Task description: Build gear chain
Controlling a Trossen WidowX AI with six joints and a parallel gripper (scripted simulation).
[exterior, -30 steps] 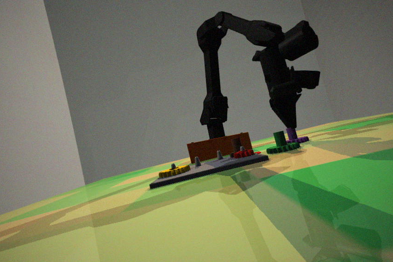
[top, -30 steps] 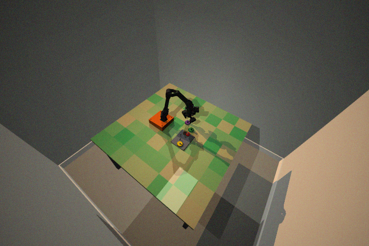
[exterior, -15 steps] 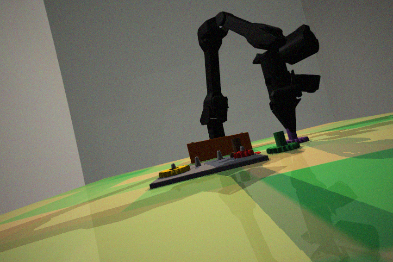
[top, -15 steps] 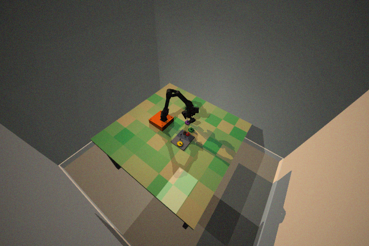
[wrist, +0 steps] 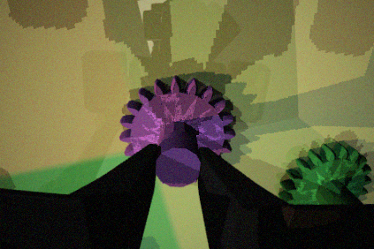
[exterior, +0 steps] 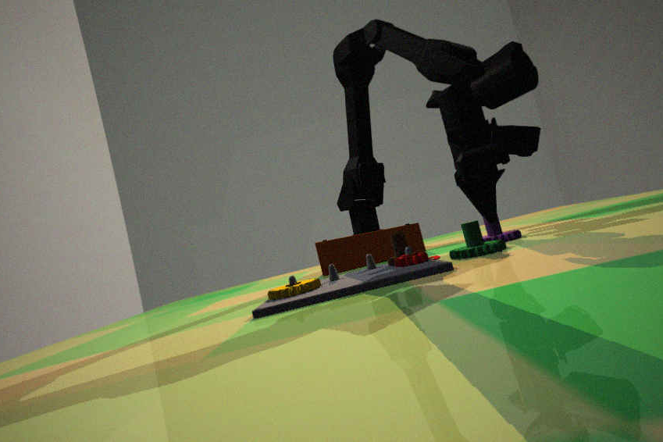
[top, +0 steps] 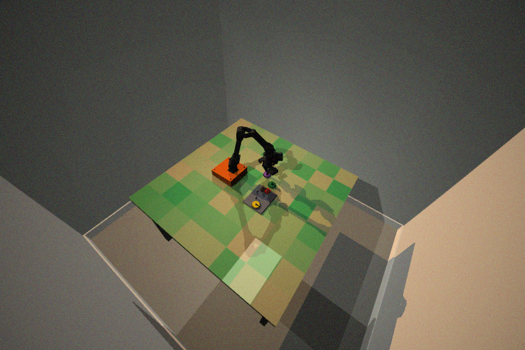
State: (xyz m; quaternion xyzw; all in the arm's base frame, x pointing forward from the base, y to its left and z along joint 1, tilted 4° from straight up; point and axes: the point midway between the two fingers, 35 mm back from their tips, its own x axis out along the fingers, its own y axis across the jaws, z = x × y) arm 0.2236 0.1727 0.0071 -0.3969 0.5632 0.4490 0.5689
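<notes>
My gripper (top: 268,170) (exterior: 491,219) (wrist: 178,154) is shut on the upright stem of the purple gear (top: 266,175) (exterior: 510,235) (wrist: 147,124), whose toothed disc is low at the table. The green gear (top: 272,185) (exterior: 472,251) (wrist: 325,173) stands loose between it and the grey board (top: 268,201) (exterior: 343,290). On the board are the red gear (top: 267,191) (exterior: 411,259) and the striped yellow gear (top: 255,204) (exterior: 294,289). A brown stemmed gear (top: 262,188) (exterior: 397,244) stands beside the red one, its disc mostly hidden. Two bare pegs show, one peg (exterior: 333,272) nearer yellow, another peg (exterior: 370,261) nearer red.
The orange base block (top: 229,170) (exterior: 363,248) of the arm is behind the board. The small red arrow (exterior: 434,257) lies beside the red gear. The checkered table (top: 213,214) surrounds the board, and arm shadows fall across it.
</notes>
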